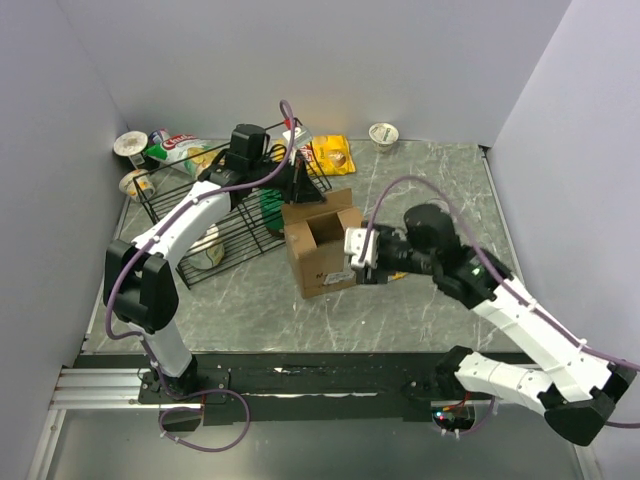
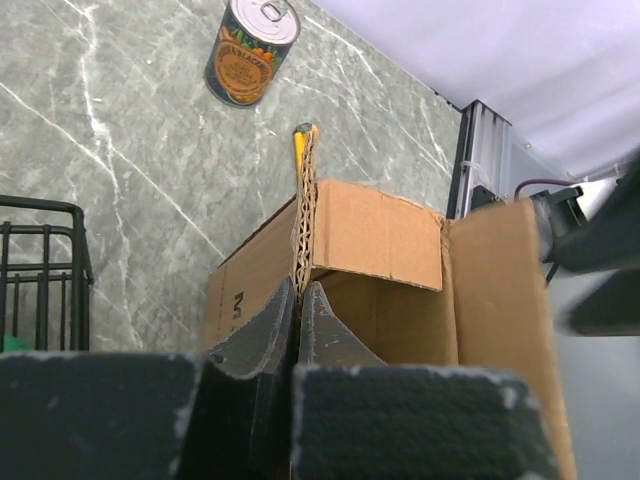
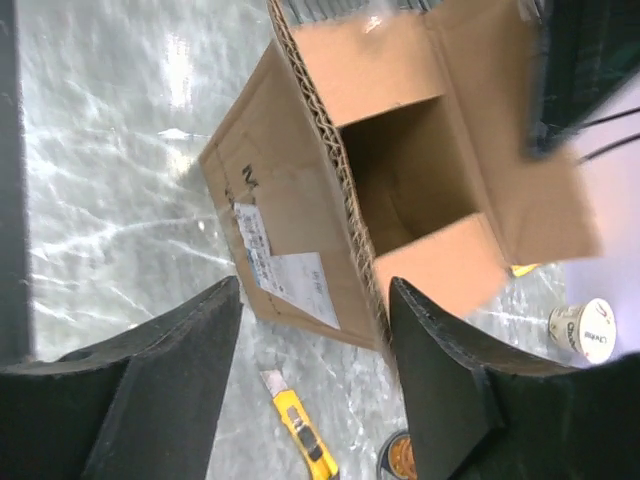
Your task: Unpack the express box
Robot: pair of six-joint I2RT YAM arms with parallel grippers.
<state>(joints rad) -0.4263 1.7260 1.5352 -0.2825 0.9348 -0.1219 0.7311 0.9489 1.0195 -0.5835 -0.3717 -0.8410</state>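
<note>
My left fingers (image 1: 299,186) clamped on a box (image 1: 322,262) flap; my right fingers (image 1: 356,254) apart at the box's side.

the tabletop (image 1: 250,310) is a grey-green, stone-look surface veined with thin white lines. in the right wrist view light pools on it as a white glare (image 3: 180,75) with softer streaks around. three plain pale panels close it in: a back wall (image 1: 330,60), a left wall (image 1: 45,170) and a right wall (image 1: 585,150), all with a faint lilac cast. a black strip (image 1: 330,368) runs along the near edge, with an aluminium rail (image 1: 95,385) at its left end and a dull grey surface (image 1: 330,450) below. in the left wrist view a metal post (image 2: 480,160) stands at the table's edge.
</note>
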